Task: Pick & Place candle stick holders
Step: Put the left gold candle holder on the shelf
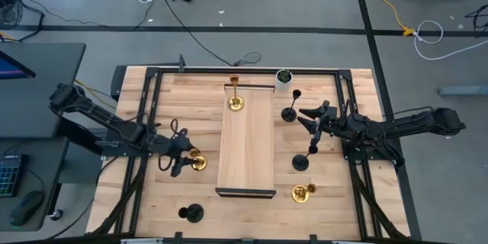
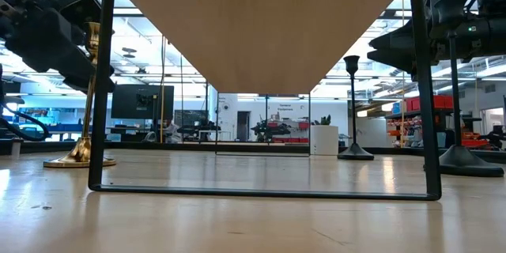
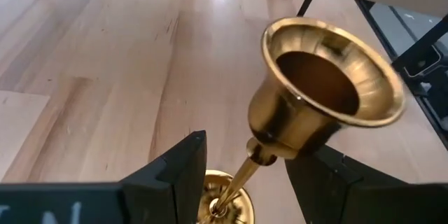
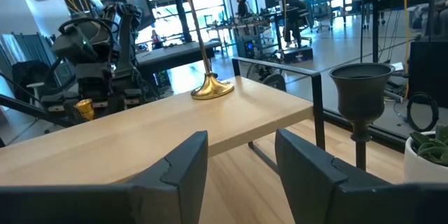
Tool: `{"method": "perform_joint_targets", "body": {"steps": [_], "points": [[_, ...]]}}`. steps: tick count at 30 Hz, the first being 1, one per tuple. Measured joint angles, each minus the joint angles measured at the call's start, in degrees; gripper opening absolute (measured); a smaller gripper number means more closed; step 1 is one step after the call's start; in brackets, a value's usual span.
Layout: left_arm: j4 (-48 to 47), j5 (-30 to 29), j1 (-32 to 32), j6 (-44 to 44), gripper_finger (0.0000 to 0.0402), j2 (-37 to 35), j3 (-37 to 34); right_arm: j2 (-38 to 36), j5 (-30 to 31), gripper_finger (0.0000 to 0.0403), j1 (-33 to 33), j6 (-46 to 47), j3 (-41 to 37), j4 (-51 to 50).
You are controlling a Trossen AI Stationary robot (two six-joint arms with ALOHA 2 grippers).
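Note:
A gold candle stick holder (image 1: 198,162) stands on its round base on the table, left of the raised wooden platform (image 1: 246,141). My left gripper (image 1: 187,162) is open, with a finger on either side of the holder's thin stem (image 3: 241,175) below the cup (image 3: 329,84); I see gaps between the fingers and the stem. My right gripper (image 1: 306,118) is open and empty above the table, right of the platform. It is between two black holders, one toward the far edge (image 1: 290,113) and one toward the near edge (image 1: 301,162). Another gold holder (image 1: 235,103) stands on the platform's far end.
A third gold holder (image 1: 302,192) is near the platform's near right corner. A black holder (image 1: 191,213) stands at the near left. A small white pot with green inside (image 1: 284,78) sits at the far edge. Black frame rails (image 1: 152,107) run along both sides.

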Motion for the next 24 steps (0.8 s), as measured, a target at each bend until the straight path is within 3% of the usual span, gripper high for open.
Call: {"method": "perform_joint_targets", "body": {"steps": [12,24], "points": [[1.47,-0.4,0.0,-0.05,0.0182,2.96,0.0,0.0,0.0,0.0169,0.0,-0.02,0.0,0.0],[1.51,-0.41,0.0,-0.04,0.0089,2.92,0.0,0.0,0.0,0.0169,-0.01,-0.01,-0.01,0.0]]}}
